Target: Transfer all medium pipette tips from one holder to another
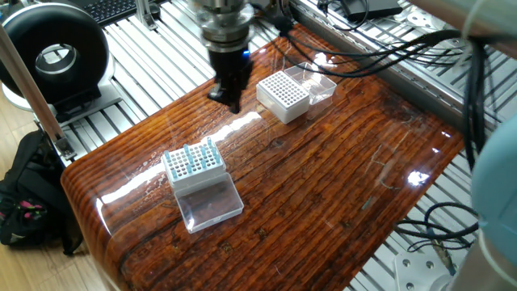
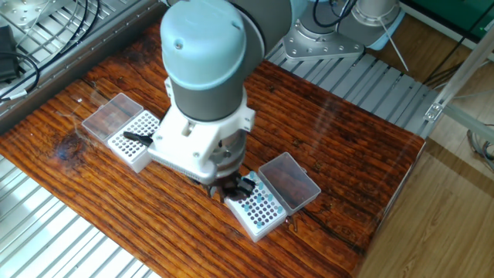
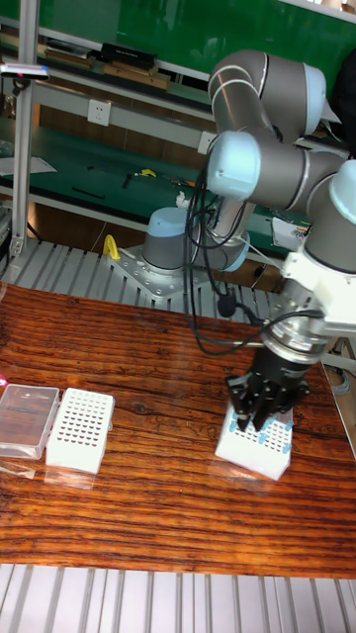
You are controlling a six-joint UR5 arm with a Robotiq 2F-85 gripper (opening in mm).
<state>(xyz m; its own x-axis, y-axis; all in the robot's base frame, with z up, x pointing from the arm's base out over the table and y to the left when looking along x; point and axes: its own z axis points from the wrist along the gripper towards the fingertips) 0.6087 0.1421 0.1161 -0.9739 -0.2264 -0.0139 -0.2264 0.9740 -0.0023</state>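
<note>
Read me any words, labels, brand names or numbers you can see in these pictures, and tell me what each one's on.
None can be read. The white holder, the holder with medium pipette tips, the gripper and the arm show no legible print. The keyboard keys are too small to read.

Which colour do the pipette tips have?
The pipette tips are pale blue, seen best in one fixed view.

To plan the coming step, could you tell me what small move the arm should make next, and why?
Probably move the pincer across and down onto one of the medium pipette tips. It hangs high and still short of the holder where the tips stand, apparently gripping none, and the white holder looks empty, so no transfer shows yet.
</note>
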